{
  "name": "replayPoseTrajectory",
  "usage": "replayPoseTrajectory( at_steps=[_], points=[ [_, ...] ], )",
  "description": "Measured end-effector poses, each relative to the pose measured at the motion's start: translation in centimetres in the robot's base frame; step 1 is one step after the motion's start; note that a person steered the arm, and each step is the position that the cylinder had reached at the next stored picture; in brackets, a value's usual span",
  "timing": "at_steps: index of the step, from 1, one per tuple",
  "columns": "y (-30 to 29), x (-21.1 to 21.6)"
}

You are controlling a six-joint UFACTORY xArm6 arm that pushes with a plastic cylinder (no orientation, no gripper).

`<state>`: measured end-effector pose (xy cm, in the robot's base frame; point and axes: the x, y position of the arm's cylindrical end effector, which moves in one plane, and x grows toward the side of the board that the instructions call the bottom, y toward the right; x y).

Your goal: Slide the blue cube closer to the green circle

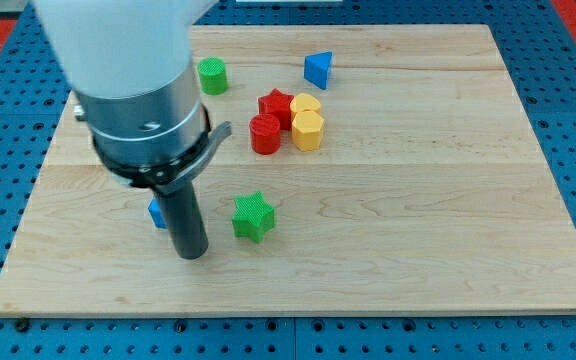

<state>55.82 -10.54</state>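
One small blue cube [155, 212] is peeking out at the view's left of your tip [193, 254], mostly hidden by the rod. No pincer is showing. It is likely sliding lightly; push low on its bottom face toward the green circle [212, 76]. Nothing is blocking that path; the green star [253, 216] is sitting aside on the desk [448, 200].

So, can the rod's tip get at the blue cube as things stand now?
Probably yes. My tip stands just right of the blue cube, which the rod mostly hides; no other block lies between them.
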Motion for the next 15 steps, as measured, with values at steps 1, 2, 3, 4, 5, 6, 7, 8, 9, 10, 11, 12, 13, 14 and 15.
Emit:
replayPoseTrajectory(
  at_steps=[1, 2, 3, 4, 5, 6, 7, 8, 9, 10, 11, 12, 13, 14, 15],
  points=[
    [-4.0, -2.7],
    [-3.4, -9.7],
    [-0.2, -12.1],
    [6.7, -11.8],
    [8.5, -11.8],
    [1.8, -12.1],
    [-0.6, -14.6],
    [2.1, -14.0],
    [3.4, -13.2],
    [4.9, -12.3],
    [7.9, -10.8],
    [10.2, -11.0],
    [5.3, -13.4],
    [0.7, -15.0],
    [2.0, -13.6]
  ],
)
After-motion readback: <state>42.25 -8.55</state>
